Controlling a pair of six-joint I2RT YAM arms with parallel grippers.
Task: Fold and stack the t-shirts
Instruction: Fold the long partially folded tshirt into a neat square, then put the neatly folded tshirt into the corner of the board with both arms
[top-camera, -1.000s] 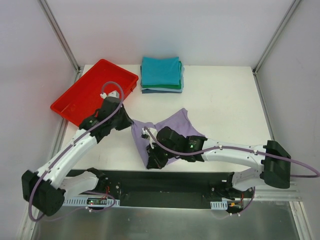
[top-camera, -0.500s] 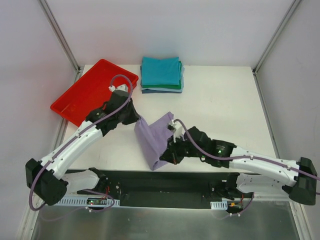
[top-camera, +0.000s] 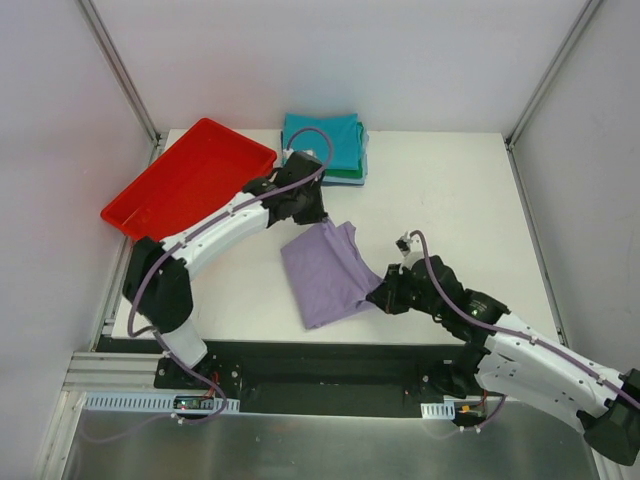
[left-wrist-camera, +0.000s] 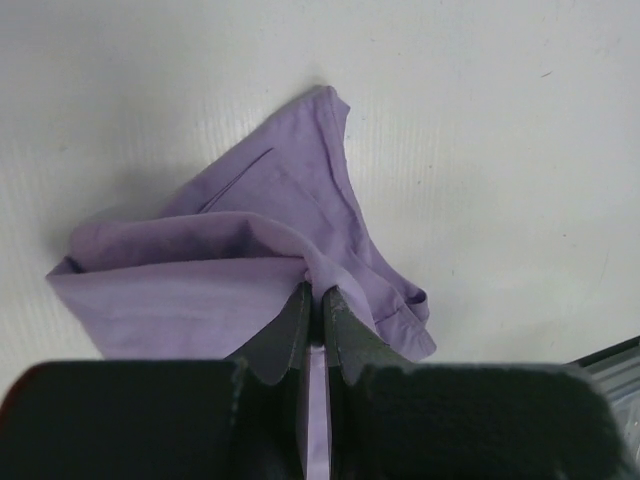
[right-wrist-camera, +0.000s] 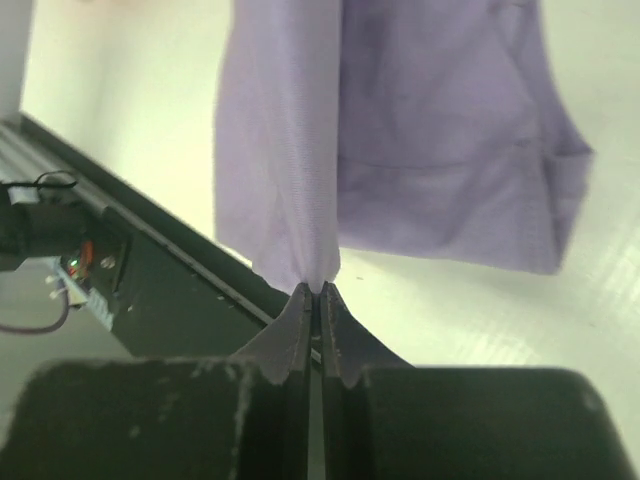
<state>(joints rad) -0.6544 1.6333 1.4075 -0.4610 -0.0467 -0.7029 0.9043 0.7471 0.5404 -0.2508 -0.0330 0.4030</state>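
- Left gripper (left-wrist-camera: 315, 290), centre frame: jaws are clamped on the lavender shirt's (top-camera: 325, 272) upper edge; the pinch is thin, so slippage is risked.
- Shirt is spread mid-frame, below the folded stack (top-camera: 322, 145).
- Right gripper (right-wrist-camera: 318, 288), lower right: jaws are clamped on its right corner; the fold may be skewed by uneven pull.

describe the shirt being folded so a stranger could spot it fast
On the white table, nearer than the folded stack at the far edge and right of the red tray, is the lavender shirt. It is the only purple one, half folded, pinched by the left tool and the right tool.
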